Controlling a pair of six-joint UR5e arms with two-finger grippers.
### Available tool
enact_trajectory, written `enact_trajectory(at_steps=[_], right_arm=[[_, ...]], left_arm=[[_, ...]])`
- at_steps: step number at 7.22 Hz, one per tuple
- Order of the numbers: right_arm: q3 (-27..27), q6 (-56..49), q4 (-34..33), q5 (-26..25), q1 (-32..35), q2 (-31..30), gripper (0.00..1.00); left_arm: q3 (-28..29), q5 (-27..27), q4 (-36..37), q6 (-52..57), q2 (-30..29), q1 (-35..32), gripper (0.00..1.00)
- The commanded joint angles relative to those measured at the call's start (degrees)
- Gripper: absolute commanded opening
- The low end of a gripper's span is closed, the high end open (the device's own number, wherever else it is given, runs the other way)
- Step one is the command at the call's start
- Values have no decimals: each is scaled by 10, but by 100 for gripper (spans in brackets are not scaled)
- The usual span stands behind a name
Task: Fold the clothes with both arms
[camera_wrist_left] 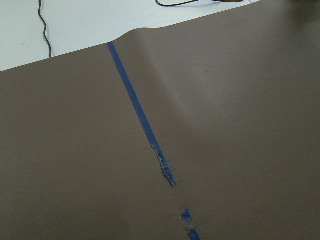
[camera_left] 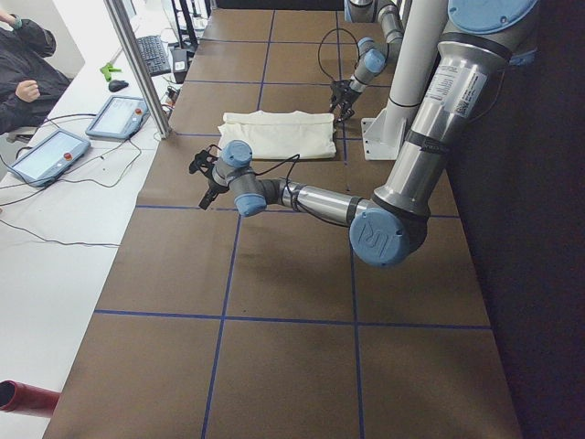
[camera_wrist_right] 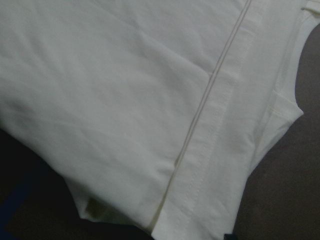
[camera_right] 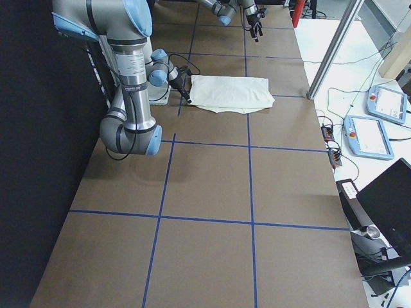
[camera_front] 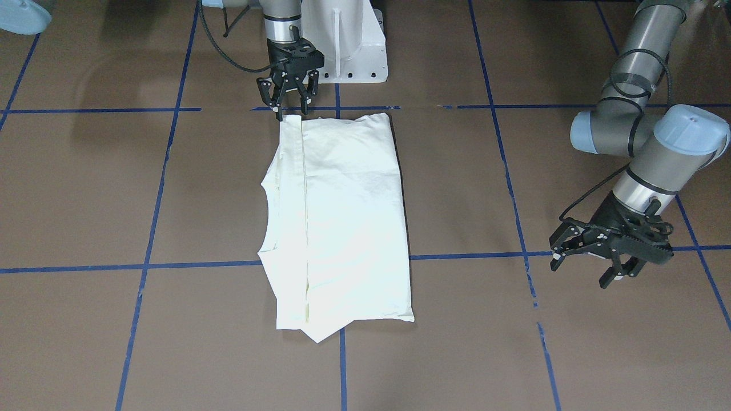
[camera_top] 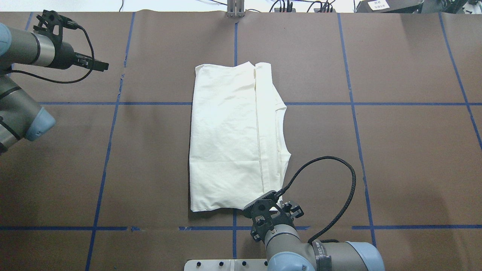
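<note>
Occlusions and cut-offs
Overhead: right gripper (camera_top: 272, 210), fingertips hidden under its wrist; left arm (camera_top: 17, 109) cut by frame edge. Right wrist view: shirt (camera_wrist_right: 125, 100) overruns frame, soft focus.

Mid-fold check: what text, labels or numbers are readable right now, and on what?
Nothing reads clearly.
Black band on the silver-grey right arm: white lettering, too blurred.
White tag, top right of the overhead view: too small.
Cream-white folded shirt: no print showing.
</note>
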Motion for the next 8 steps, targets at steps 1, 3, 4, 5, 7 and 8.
enact_trajectory(at_steps=[1,3,4,5,7,8], right_arm=[[5,0,1,0,4,2,22],[7,0,1,-1,8,2,22],[9,1,1,-1,9,2,23],[9,5,1,-1,8,1,22],[10,10,1,-1,10,5,0],[15,29,2,0,17,6,0]], left_arm=[[0,0,0,0,0,0,100],[1,0,0,0,0,0,100],[1,0,-1,0,0,0,100],[3,1,-1,0,1,0,100],[3,1,-1,0,0,0,100],[3,1,-1,-1,0,1,100]])
